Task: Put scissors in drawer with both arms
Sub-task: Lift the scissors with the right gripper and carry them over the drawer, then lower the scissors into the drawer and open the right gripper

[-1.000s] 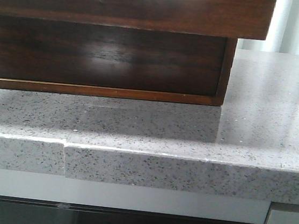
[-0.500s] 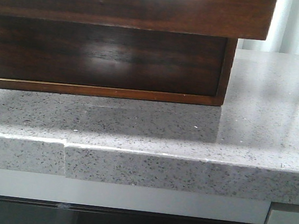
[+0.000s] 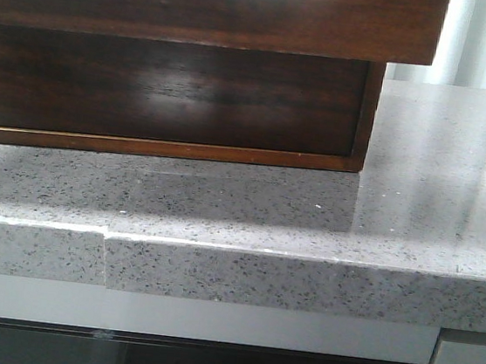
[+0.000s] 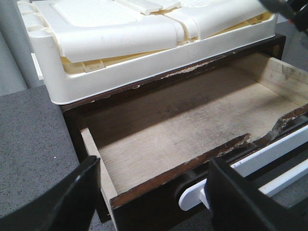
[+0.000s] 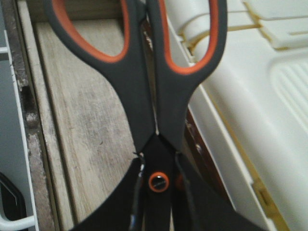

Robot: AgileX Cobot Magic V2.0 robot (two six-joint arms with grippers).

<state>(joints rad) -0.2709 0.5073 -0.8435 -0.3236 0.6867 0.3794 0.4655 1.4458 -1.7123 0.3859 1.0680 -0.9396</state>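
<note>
The drawer stands pulled out; the front view shows the cabinet's glossy dark brown back from low down. In the left wrist view its bare wood floor is empty. My left gripper is open, its fingers on either side of the drawer's front edge, one right by the white handle. My right gripper is shut on the scissors, dark grey with orange-lined loops, gripping them at the pivot. It holds them over the drawer floor, loops pointing away. Neither gripper shows in the front view.
A cream plastic box sits on top of the cabinet, right behind the drawer opening; it also shows beside the scissors in the right wrist view. The cabinet stands on a speckled grey stone counter with a stepped front edge.
</note>
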